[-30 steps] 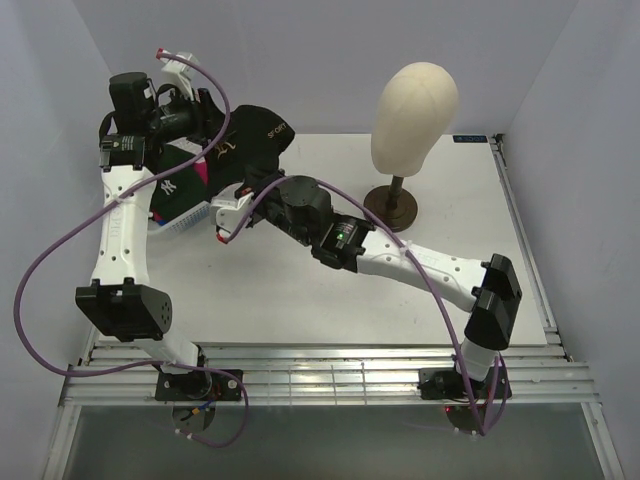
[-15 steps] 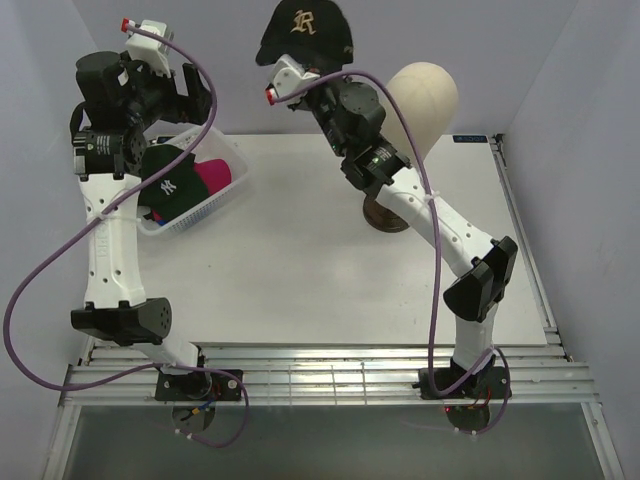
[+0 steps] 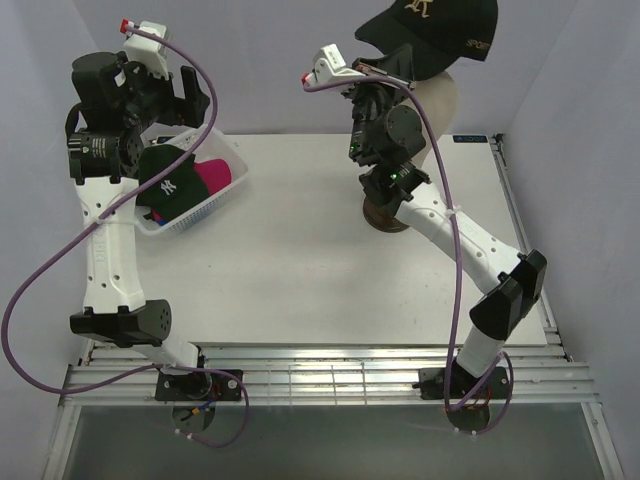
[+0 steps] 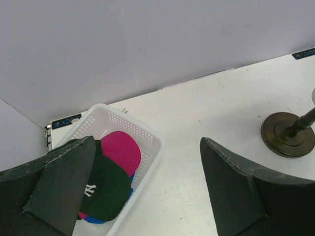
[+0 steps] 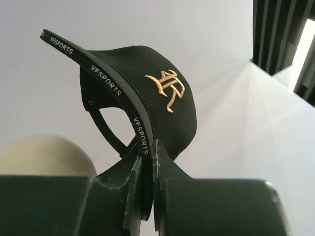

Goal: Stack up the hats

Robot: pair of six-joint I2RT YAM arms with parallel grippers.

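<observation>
My right gripper (image 3: 388, 68) is raised high at the back, shut on the brim of the black hat (image 3: 432, 24) with gold embroidery. That hat hangs just above the cream mannequin head (image 3: 442, 98). In the right wrist view the brim of the black hat (image 5: 157, 93) is pinched between my gripper (image 5: 146, 147) fingers. The dark green NY hat (image 4: 106, 189) lies over the magenta hat (image 4: 123, 150) and the blue hat (image 4: 94, 220) in the white basket (image 4: 153, 143). My left gripper (image 4: 147, 142) hovers open above the basket's right side, holding nothing.
The basket (image 3: 222, 196) sits at the table's back left with the green hat (image 3: 168, 182) and magenta hat (image 3: 212, 177) inside. The mannequin's dark round stand (image 3: 390, 214) is at the back right. Purple walls close in the left, back and right.
The right arm has lifted the black hat out of the basket area and swung it up and right, over the mannequin head. My left gripper has opened wide and risen above the basket.
</observation>
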